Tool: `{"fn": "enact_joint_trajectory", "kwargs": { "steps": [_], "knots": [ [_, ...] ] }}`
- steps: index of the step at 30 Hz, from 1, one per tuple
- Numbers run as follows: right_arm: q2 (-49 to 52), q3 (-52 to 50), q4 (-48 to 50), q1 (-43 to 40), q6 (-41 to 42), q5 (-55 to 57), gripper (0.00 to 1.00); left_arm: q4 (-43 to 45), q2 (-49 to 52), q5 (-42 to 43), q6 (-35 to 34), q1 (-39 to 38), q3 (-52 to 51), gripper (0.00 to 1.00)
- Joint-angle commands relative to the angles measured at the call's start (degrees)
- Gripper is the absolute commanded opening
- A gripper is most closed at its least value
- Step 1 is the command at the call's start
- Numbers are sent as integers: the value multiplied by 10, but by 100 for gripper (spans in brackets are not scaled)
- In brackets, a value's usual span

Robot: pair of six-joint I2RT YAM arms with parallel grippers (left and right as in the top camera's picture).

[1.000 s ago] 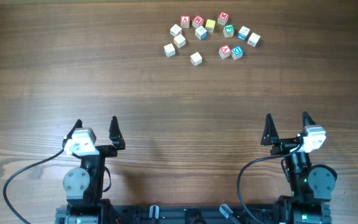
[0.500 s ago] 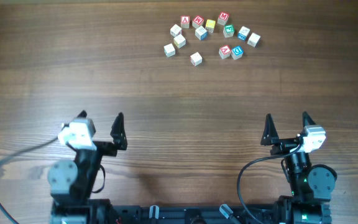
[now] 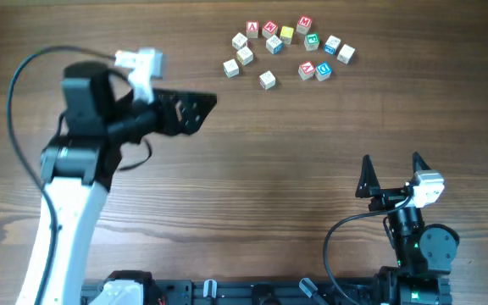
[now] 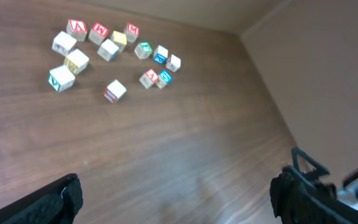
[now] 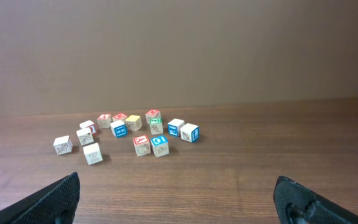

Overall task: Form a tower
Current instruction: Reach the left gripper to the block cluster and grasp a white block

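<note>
cubes (image 3: 286,49) cluster by the table's (image 4: 185,143) far edge, left gripper (image 3: 205,105) near.

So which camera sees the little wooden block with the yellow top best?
The left wrist view: the yellow-topped wooden block shows its yellow top plainly there, plus a side. The overhead view gives only the block as a small yellow square. The right wrist view catches the block from low down, among its neighbours.
</note>
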Motion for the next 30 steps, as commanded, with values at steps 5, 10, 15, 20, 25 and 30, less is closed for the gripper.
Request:
{"fn": "enact_joint_trajectory", "kwargs": {
  "steps": [5,10,15,20,25,30],
  "knots": [
    [-3,-1,3,0,9,5,100,-53,291,-289,-11,-145,292,100],
    [-3,-1,3,0,9,5,100,26,436,-351,37,-165,334,100],
    [-3,-1,3,0,9,6,100,179,549,-376,128,-165,334,95],
    [-3,-1,3,0,9,5,100,237,618,-380,161,-165,334,87],
    [-3,-1,3,0,9,5,100,261,649,-380,196,-170,334,77],
    [-3,-1,3,0,9,5,100,293,664,-381,212,-170,334,48]
  ]
}}
